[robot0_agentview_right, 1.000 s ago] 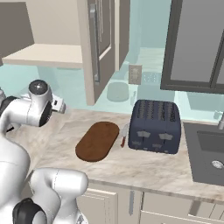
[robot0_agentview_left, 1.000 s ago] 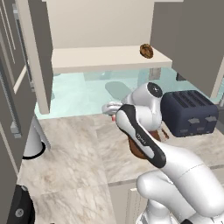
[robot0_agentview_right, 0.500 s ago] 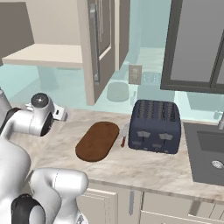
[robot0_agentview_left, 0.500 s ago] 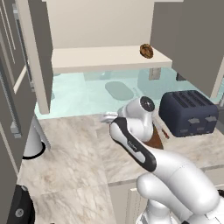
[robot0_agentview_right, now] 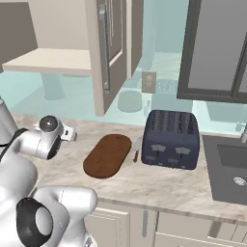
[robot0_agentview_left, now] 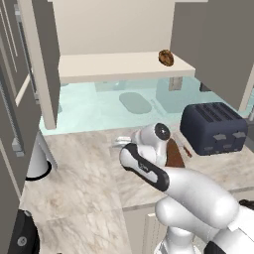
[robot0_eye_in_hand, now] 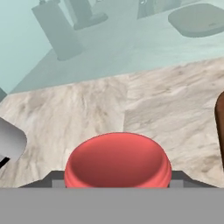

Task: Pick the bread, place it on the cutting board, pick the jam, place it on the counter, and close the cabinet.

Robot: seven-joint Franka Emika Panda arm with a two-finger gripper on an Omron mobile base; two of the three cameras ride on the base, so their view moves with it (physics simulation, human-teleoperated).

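Far to my left on the beige-grey marbled stone counter (robot0_agentview_left: 84,168) stands a grey and white cylinder (robot0_agentview_left: 35,161). Above it the big beige-grey upper wall cabinet (robot0_agentview_left: 34,64) hangs open, and the small mottled brown lump of bread (robot0_agentview_left: 166,57) sits on its cream shelf, toward the right end. So the bread is not yet on the board.

Next comes my own claw (robot0_agentview_left: 123,142), low over the counter, with the small squat red jar of jam (robot0_eye_in_hand: 118,161) between its fingers; the hand view looks straight down on the red lid. I judge the fingers pressed onto the jar, though they are mostly hidden. I expect the jar to be rigid, smooth-sided and fairly light, so likely slippery: best gripped across its body below the lid and set down gently.

My arm is folded, elbow bent, wrist reaching left near the surface.

To the right lies the flat dark brown oval wooden cutting board (robot0_agentview_right: 108,155), bare, then a dark navy toaster (robot0_agentview_right: 172,139).
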